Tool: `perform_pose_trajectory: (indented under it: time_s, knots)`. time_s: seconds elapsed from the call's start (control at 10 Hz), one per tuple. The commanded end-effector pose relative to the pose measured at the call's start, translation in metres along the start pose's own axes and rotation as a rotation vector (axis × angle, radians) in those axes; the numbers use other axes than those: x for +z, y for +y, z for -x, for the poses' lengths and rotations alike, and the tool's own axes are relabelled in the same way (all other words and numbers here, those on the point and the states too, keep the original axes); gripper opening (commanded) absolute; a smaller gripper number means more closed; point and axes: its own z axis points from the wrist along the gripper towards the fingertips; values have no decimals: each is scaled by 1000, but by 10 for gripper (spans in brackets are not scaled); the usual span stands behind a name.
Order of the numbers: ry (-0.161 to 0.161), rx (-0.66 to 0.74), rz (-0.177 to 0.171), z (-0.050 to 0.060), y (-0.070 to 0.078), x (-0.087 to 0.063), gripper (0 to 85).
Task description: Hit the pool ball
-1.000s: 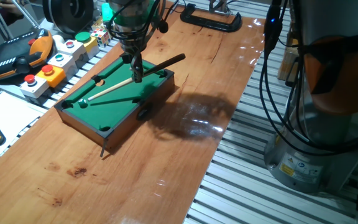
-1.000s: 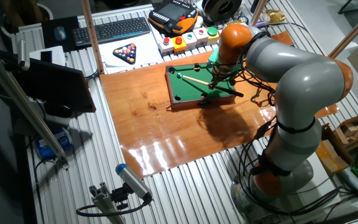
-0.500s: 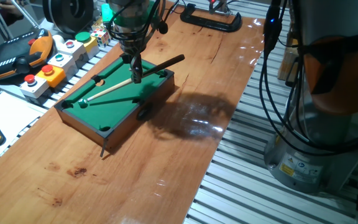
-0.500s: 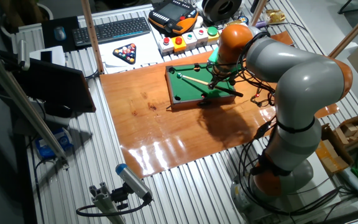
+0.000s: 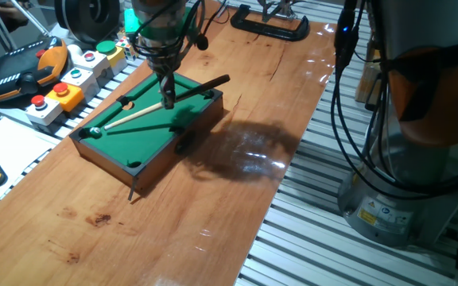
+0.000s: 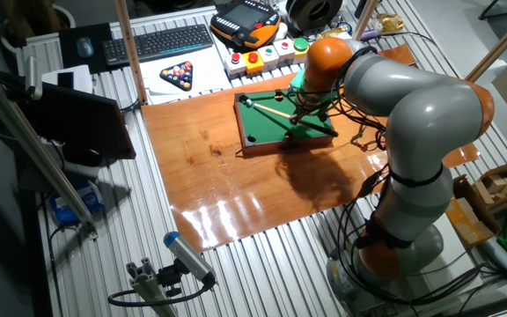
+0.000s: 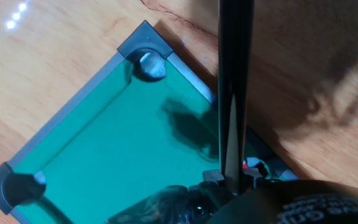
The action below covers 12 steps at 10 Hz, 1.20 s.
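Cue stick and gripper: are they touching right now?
Touching. In one fixed view the gripper is closed around the cue stick partway along its length, holding it over the green pool table.

I am operating in a robotics laboratory. The grey-and-orange arm point(image 6: 412, 150) stands on a slatted aluminium bench point(image 6: 262, 264) overlaid with a varnished wooden board point(image 5: 173, 199). Near the board lie a teach pendant point(image 5: 14, 71) and boxes of coloured push buttons point(image 5: 74, 75), with a black clamp point(image 5: 269, 24) on the far end of the board. The other fixed view adds a keyboard point(image 6: 157, 42), a mouse point(image 6: 84, 46), a dark monitor point(image 6: 77, 123) and bundled cables point(image 6: 368, 132) hanging along the arm. A miniature pool table point(image 5: 145, 127) serves as the test piece.
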Motion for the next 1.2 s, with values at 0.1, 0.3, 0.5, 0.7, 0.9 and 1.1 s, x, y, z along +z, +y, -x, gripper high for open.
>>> perform_pose_trajectory:
  time_s: [0.1, 0.3, 0.5, 0.7, 0.9, 1.1]
  knots:
    - [-7, -2, 0, 2, -2, -1, 10]
    - [-12, -7, 1, 3, -2, -1, 10]
    - [-14, -16, 2, 3, -2, -3, 10]
    - [-15, -59, 2, 6, -2, -5, 10]
    - [-12, -122, -1, 10, 1, -11, 10]
    - [0, -188, -26, 16, 10, -19, 10]
